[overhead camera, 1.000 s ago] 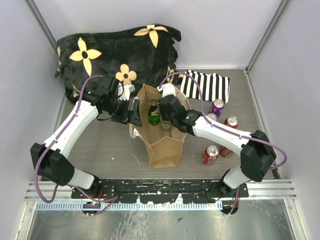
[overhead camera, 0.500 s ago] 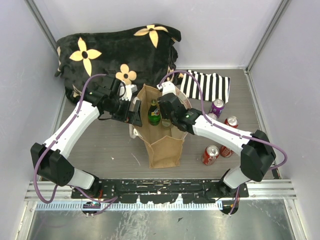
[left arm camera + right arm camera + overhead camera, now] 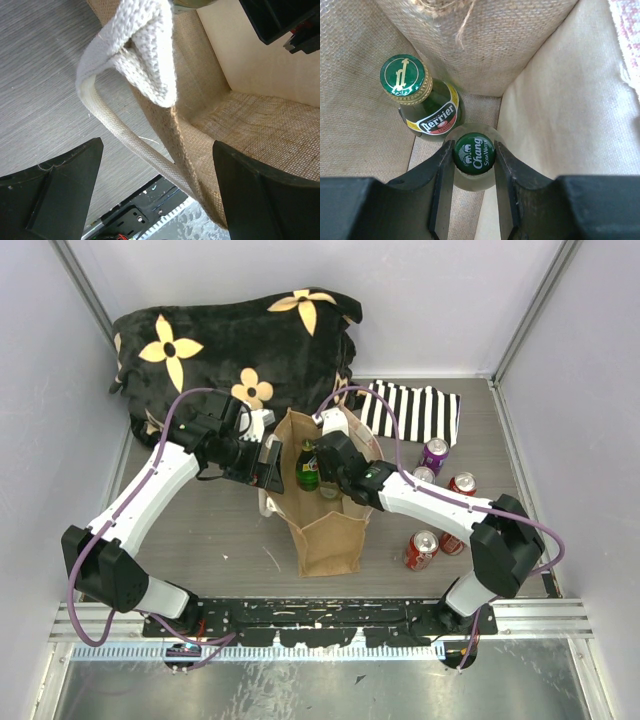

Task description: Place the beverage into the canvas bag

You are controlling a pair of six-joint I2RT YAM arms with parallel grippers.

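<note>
Over the last second the right arm has crept a touch further left and down, so the right gripper (image 3: 335,462) now sits deeper in the mouth of the bag (image 3: 328,540). The left arm has stayed still. My reading is that the lowering is almost over and only the release remains.

From the right wrist, the jaws are partly closed and pinch the neck of the Chang bottle (image 3: 474,153) just under its green cap. The bottle hangs inside the bag beside a Perrier (image 3: 405,75) that already stands there, nearly touching it (whether the Chang's base has reached the bottom, I cannot tell). The left gripper (image 3: 268,462) is spread as wide as it goes and holds nothing. Its fingers (image 3: 60,185) straddle the bag's near wall and the white handle (image 3: 145,45), propping the mouth open rather than clamping it.

The table (image 3: 220,530) is grey and wood-grained, and the bag stands upright on it. Five cans (image 3: 421,548) stand off to the right, near a striped cloth (image 3: 415,410). A dark flowered blanket (image 3: 230,345) is heaped at the back, and plain pale walls close the space in.
</note>
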